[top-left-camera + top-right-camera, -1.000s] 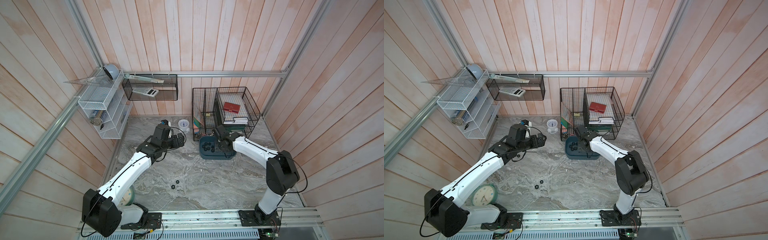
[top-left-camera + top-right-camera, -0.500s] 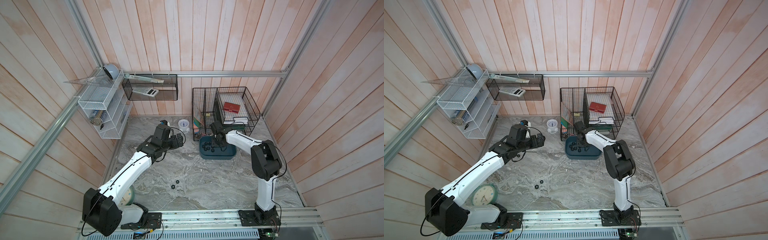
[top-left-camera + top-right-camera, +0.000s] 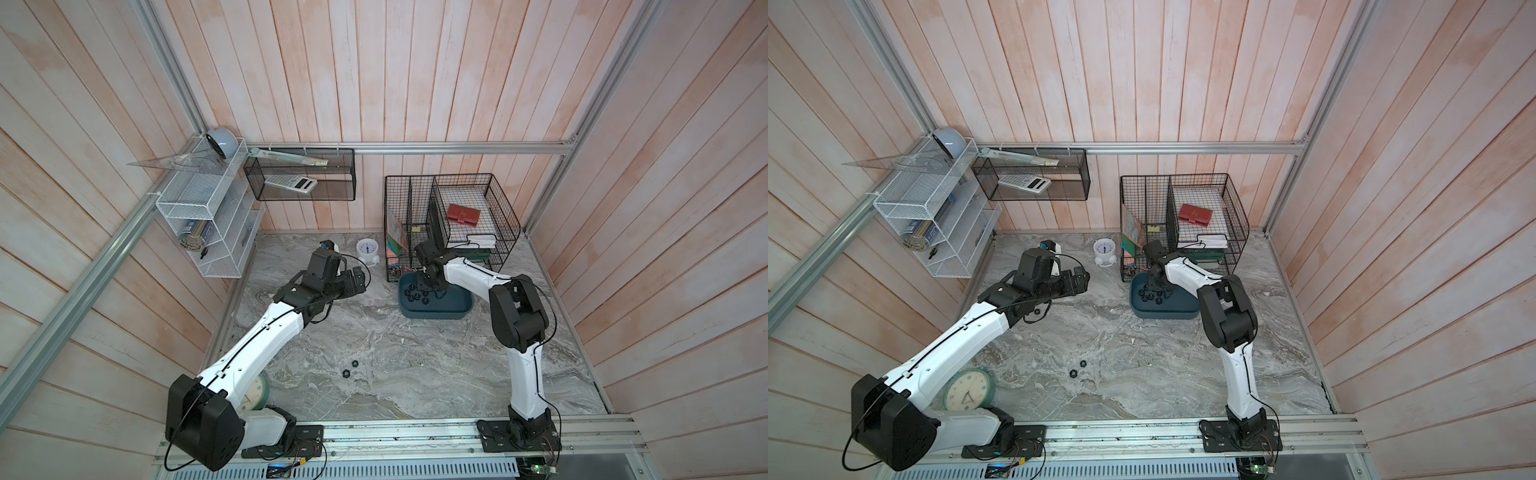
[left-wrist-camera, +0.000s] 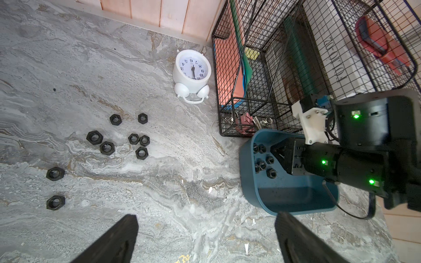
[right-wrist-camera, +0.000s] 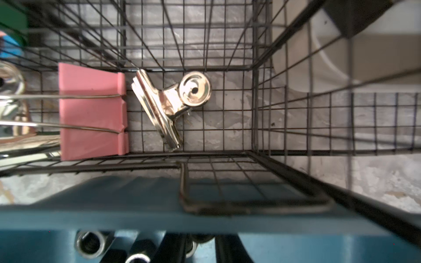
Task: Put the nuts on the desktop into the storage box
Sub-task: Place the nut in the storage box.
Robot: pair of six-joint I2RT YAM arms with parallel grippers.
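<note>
Likely drop-off step: right end effector [image 4: 276,158] inside box [image 4: 296,195], grip indeterminate. Left end effector [image 4: 205,216] apart; next needs descent onto centre-left nuts [image 4: 107,148].

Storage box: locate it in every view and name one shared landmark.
Top view: storage box on the desktop, right of centre, beside the black wire basket.
Top view: the box, same place.
Left wrist: the box beside that basket, nuts inside.
Right wrist: its teal rim, nearest the camera.
Shared landmark: the basket, in all four views.
</note>
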